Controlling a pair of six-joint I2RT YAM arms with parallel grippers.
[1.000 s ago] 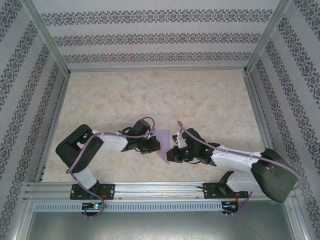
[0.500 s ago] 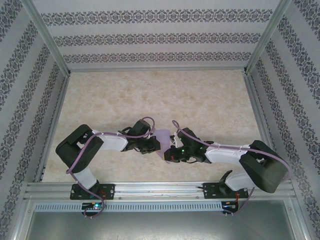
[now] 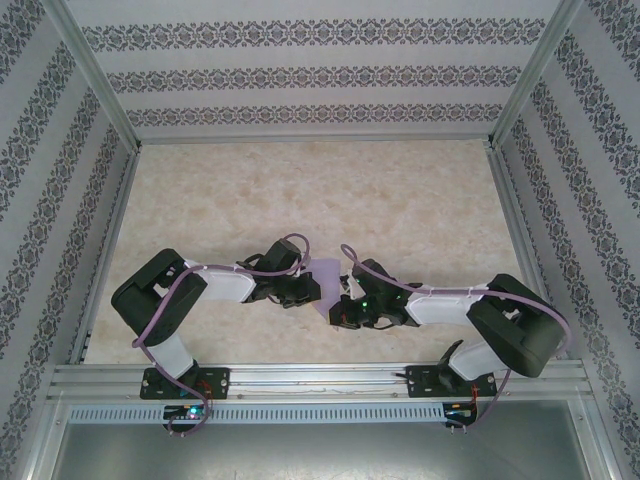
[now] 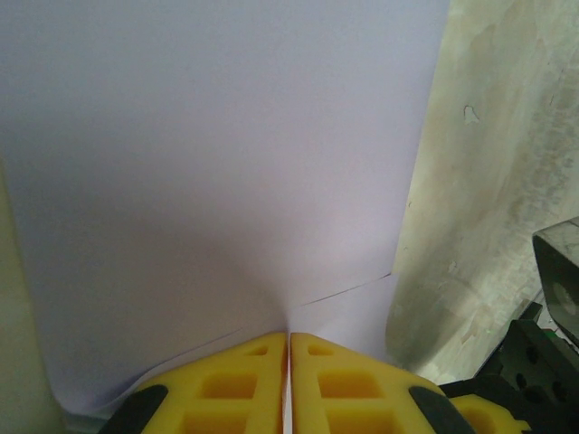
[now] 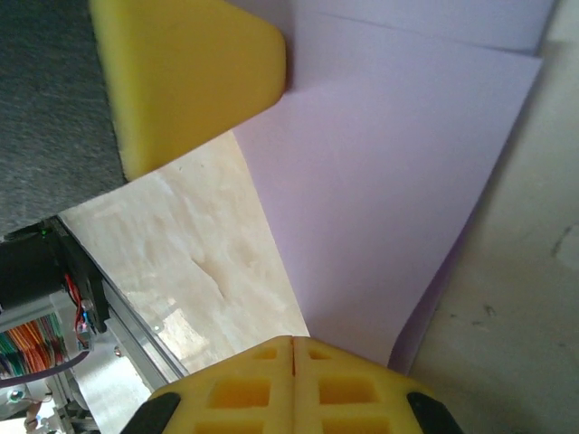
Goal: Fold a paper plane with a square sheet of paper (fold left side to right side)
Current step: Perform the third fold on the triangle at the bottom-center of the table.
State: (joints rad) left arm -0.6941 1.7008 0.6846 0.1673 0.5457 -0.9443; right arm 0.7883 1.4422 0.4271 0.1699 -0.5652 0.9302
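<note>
Near the front of the table [image 3: 400, 200], just ahead of the two arm bases, the lavender sheet [image 3: 327, 272] sits between the two grippers, and both wrists crowd over it so little of it is exposed from the top view. The left gripper [image 3: 305, 291] is on the sheet's left side and the right gripper [image 3: 345, 308] on its right; the two heads are very close, cannot tell from above whether they touch. Left wrist view: the left gripper [image 4: 288, 348] has its yellow fingers pressed together with a hairline seam, the sheet [image 4: 226, 163] runs straight into that seam, and faint crease lines fan out from the pinch point, so it is clamped on the paper edge. The paper rises away from the fingers and covers most of that view; bare marbled table surface [image 4: 488, 181] shows to the right, and a dark bit of the other arm's hardware [image 4: 543, 353] sits in the bottom right corner. Right wrist view: the right gripper [image 5: 291, 351] is likewise closed tight, and a narrowing corner of the sheet [image 5: 398, 199] feeds into its fingertips, so it is gripping the paper too. Two layers show there: an upper one with a straight edge crossing the top, and a lower one peeking out along the right side. A yellow finger [image 5: 181, 72] of the left gripper sits at top left, touching the paper's edge. The sheet is partly folded and not flat on the table; there is no finished dart shape yet.
</note>
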